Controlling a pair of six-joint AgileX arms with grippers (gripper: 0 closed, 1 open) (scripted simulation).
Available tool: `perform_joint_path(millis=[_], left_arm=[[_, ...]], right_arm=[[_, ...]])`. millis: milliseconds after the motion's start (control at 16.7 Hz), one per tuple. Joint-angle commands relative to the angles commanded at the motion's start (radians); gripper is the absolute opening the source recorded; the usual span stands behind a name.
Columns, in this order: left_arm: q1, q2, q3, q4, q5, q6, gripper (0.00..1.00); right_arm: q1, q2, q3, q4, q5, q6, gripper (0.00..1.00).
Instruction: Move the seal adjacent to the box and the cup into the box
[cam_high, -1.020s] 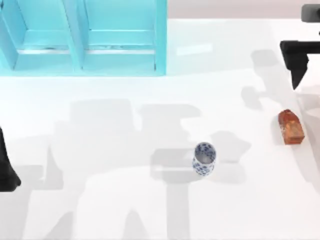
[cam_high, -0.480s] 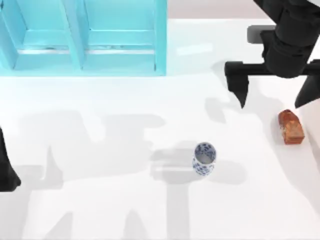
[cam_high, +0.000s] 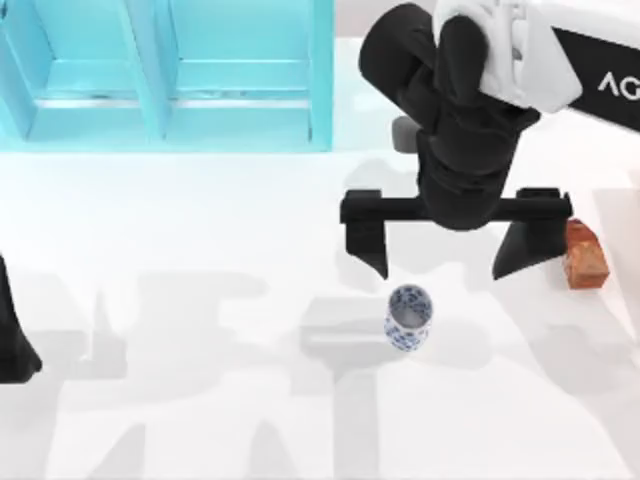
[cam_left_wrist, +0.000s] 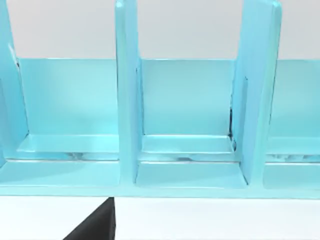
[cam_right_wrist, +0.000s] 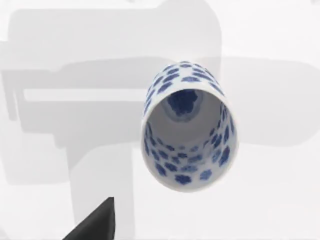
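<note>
Since the earlier frames, my right gripper (cam_high: 448, 262) has swept from the top view's right edge toward centre and now hovers just above the cup (cam_high: 408, 318), fingers spread wide. The cup stands upright at lower centre, long axis vertical, mouth up. I judge the step to be grasping it: centre the fingers either side of the rim, descend straight, then close. The seal (cam_high: 585, 259) lies at right, long axis toward the lower right. My left gripper (cam_high: 14, 335) stays parked at the left edge.

Glossy porcelain cup (cam_high: 408, 317) (blue-patterned); smooth table (cam_high: 200, 400).
</note>
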Motion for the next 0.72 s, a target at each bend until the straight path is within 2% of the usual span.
perform_joint_path(millis=[300, 720], left_arm=[[0.000, 0.000, 0.000, 0.000, 0.000, 0.000, 1.00], [0.000, 0.000, 0.000, 0.000, 0.000, 0.000, 1.00]], right_arm=[[-0.003, 0.000, -0.013, 0.015, 0.000, -0.002, 1.00], [0.001, 0.060, -0.193, 0.259, 0.000, 0.002, 1.00]])
